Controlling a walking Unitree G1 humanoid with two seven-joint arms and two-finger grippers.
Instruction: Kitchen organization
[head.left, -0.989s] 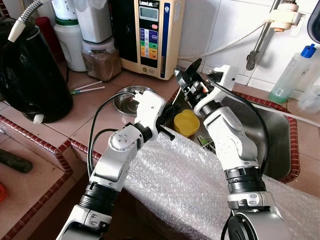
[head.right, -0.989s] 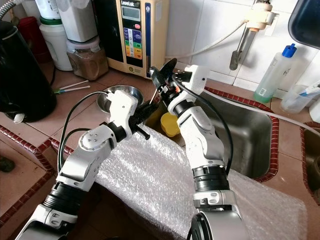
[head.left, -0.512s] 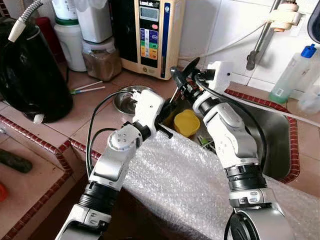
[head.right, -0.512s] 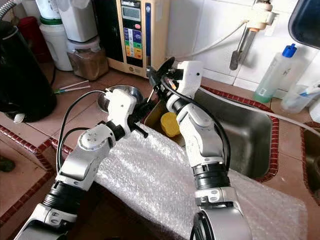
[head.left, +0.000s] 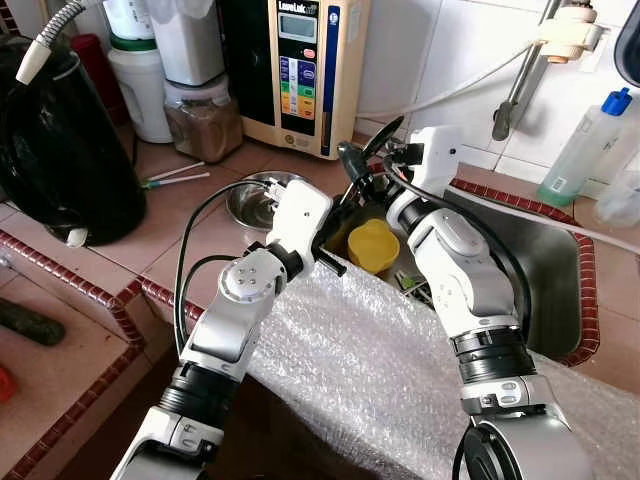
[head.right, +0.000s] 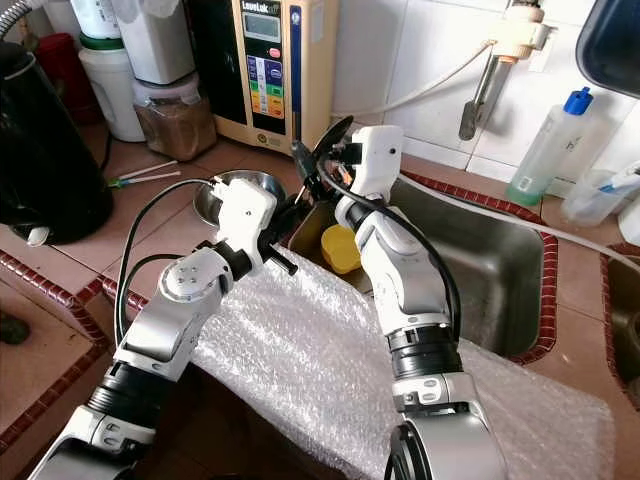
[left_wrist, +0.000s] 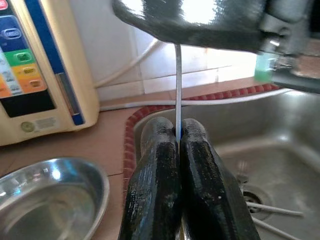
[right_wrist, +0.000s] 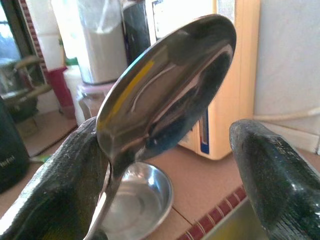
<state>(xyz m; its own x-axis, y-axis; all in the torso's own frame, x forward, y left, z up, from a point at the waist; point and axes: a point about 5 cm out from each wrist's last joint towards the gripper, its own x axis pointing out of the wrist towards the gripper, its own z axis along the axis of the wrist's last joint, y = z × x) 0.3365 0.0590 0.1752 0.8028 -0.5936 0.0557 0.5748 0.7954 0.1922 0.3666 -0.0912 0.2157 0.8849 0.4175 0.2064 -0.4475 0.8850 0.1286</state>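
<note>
Since a second ago my right pincer (head.left: 362, 160) has been drifting a little toward my left, while the spoon (right_wrist: 165, 95) and the camera have hardly shifted.

I am standing at a tiled table (head.left: 190, 225) edged in red brick trim, with a steel sink (head.left: 545, 270) let into it and white wall tiles behind. A sheet of bubble wrap (head.left: 370, 380) is draping over the front edge. A steel bowl (head.left: 255, 198), a yellow cup (head.left: 374, 245), a cream water machine (head.left: 300, 70) and a black kettle (head.left: 60, 150) are sitting around.

The spoon is standing roughly upright above the sink's back left corner, bowl end up and handle running down.

My left pincer (left_wrist: 177, 145) is pressing closed on the thin handle, the two fingers meeting around it. My right pincer is gaping wide, one finger (right_wrist: 55, 190) touching the spoon at its neck, the other standing well clear.
</note>
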